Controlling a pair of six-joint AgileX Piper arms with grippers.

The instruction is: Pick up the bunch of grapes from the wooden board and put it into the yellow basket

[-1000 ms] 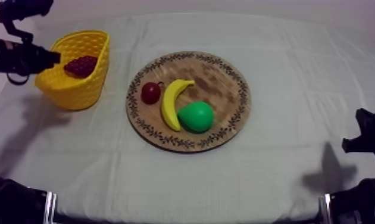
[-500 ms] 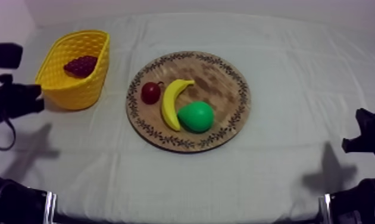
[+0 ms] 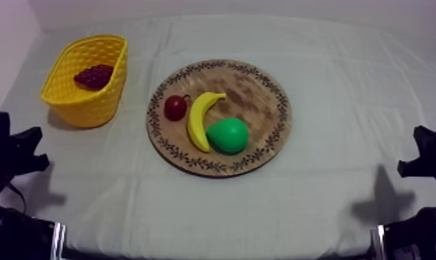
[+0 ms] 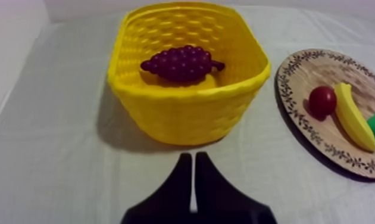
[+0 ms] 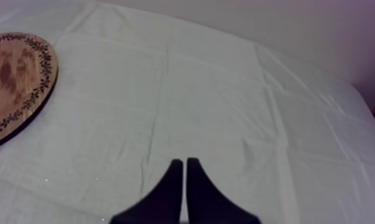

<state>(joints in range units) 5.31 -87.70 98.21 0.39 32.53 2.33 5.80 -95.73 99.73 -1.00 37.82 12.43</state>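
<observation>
Within the last second the left gripper [image 3: 14, 151] had drawn back from the yellow basket [image 3: 88, 109] at the upper left of the top view to the lower left edge. Its fingers were pressed together in a narrow wedge, holding nothing. The bunch of grapes [image 3: 94, 75] lay inside the basket, off the wooden board [image 3: 257, 88] at centre frame, where the banana [image 3: 200, 119], pear [image 3: 228, 135] and small red fruit [image 3: 175, 108] remained. The right gripper [image 5: 184, 161], likewise closed and empty, sat at the lower right. The task looked done.

Your table [image 3: 214, 221] wears a creased grey-white cloth [image 3: 345, 76], softly and evenly lit. Beyond the table's far edge rises a plain pale back wall [image 3: 248, 6]; a side wall [image 3: 6, 41] stands off the table's left edge.
</observation>
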